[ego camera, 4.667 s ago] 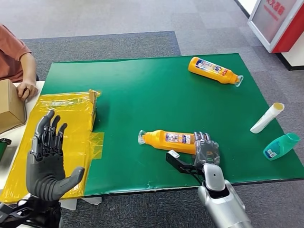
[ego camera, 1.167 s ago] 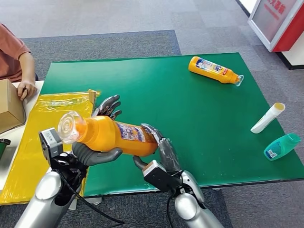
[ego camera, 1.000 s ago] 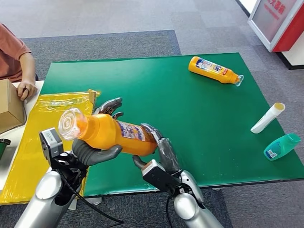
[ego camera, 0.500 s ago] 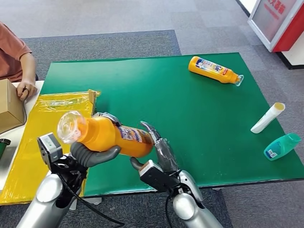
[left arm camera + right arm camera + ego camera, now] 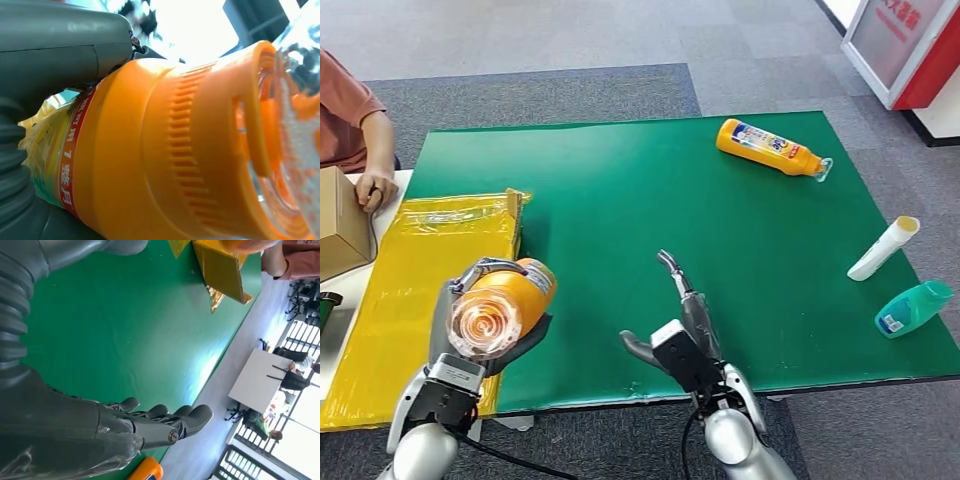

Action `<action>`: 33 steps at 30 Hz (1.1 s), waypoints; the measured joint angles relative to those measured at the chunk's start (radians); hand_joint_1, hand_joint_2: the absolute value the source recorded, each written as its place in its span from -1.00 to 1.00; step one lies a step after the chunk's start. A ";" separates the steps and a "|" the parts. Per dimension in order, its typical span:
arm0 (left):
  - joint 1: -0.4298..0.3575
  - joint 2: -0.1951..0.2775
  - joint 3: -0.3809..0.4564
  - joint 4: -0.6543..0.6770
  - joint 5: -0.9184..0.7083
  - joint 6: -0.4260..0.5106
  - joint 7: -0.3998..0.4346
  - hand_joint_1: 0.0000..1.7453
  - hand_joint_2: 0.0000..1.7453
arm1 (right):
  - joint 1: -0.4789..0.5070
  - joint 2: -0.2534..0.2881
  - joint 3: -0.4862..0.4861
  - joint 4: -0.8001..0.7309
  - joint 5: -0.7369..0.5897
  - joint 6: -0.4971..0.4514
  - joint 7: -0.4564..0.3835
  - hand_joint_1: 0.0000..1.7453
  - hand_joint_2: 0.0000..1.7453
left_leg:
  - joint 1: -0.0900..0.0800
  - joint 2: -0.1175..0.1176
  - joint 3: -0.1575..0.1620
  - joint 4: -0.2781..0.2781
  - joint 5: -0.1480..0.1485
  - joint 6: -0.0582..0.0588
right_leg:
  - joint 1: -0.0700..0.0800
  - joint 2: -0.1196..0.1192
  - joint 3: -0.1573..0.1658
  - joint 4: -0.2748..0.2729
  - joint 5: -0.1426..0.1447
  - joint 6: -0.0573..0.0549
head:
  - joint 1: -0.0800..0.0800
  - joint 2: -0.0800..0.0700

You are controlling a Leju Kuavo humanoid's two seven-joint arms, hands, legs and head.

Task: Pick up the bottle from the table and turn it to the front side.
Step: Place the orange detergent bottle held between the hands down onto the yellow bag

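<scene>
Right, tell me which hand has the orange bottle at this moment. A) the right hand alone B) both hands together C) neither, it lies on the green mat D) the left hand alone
D: the left hand grips the orange bottle with its clear cap toward the camera, while the right hand hangs open over the green mat, holding nothing.

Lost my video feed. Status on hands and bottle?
Left hand grips orange bottle, cap toward camera. Right hand open above green mat, holding nothing. Nothing in the way.
</scene>
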 joint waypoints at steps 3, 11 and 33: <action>0.040 -0.012 0.033 -0.015 -0.214 0.145 0.021 1.00 1.00 | 0.017 0.000 -0.029 -0.035 0.000 -0.005 0.001 -1.00 1.00 | 0.000 0.000 0.000 0.000 0.000 0.000 | 0.000 0.000 0.000 0.000 0.000 0.000 | 0.000 0.000; 0.073 -0.038 0.152 0.012 -0.700 0.319 0.164 1.00 -1.00 | 0.026 0.000 -0.077 -0.139 -0.020 -0.017 -0.023 -1.00 1.00 | 0.000 0.000 0.000 0.000 0.000 0.000 | 0.000 0.000 0.000 0.000 0.000 0.000 | 0.000 0.000; -0.098 0.065 0.276 0.596 -1.049 0.298 0.240 1.00 -1.00 | -0.037 -0.001 -0.049 -0.283 -0.107 -0.054 -0.112 -1.00 1.00 | 0.000 0.000 0.000 0.000 0.002 0.000 | 0.000 0.000 -0.001 0.000 0.001 -0.001 | 0.000 0.000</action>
